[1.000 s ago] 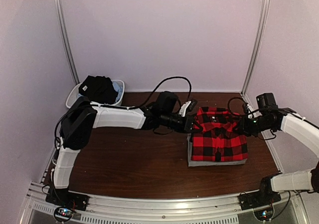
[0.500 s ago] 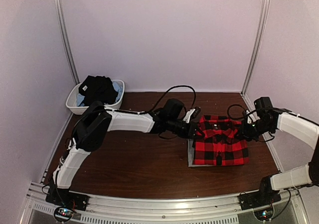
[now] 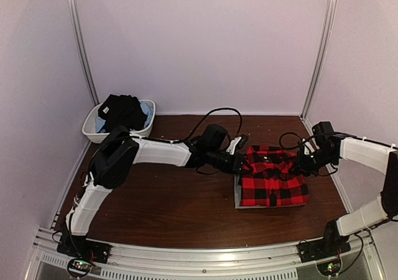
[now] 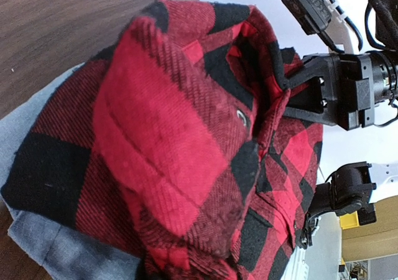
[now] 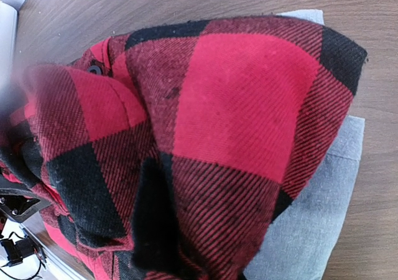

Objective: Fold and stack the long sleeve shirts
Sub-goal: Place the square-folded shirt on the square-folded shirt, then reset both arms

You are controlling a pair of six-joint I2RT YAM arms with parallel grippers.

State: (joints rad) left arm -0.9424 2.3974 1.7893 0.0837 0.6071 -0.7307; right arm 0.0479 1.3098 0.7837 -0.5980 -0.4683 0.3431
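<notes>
Left gripper [image 3: 239, 162] sits low at the left edge of the red-and-black check flannel shirt [image 3: 273, 177]. Its own wrist view is filled with bunched check cloth that hides the fingers, so I cannot tell whether it grips. Pale walls [image 3: 199, 43] enclose the space, with metal rails [image 3: 81, 43] running up the corners. At the far left a white tub [image 3: 90, 128] holds dark clothes [image 3: 122, 111], well apart from the shirts. A dark brown wooden table [image 3: 161, 199] carries everything. To the right of centre the flannel lies folded on top of the plain grey shirt [image 5: 311, 224], whose edge shows along the flannel's left and near sides. The right gripper [image 3: 306, 162] is at the flannel's far right edge. From the left wrist its black fingers appear to lie either side of a fold near the collar, but whether they pinch it I cannot tell.
</notes>
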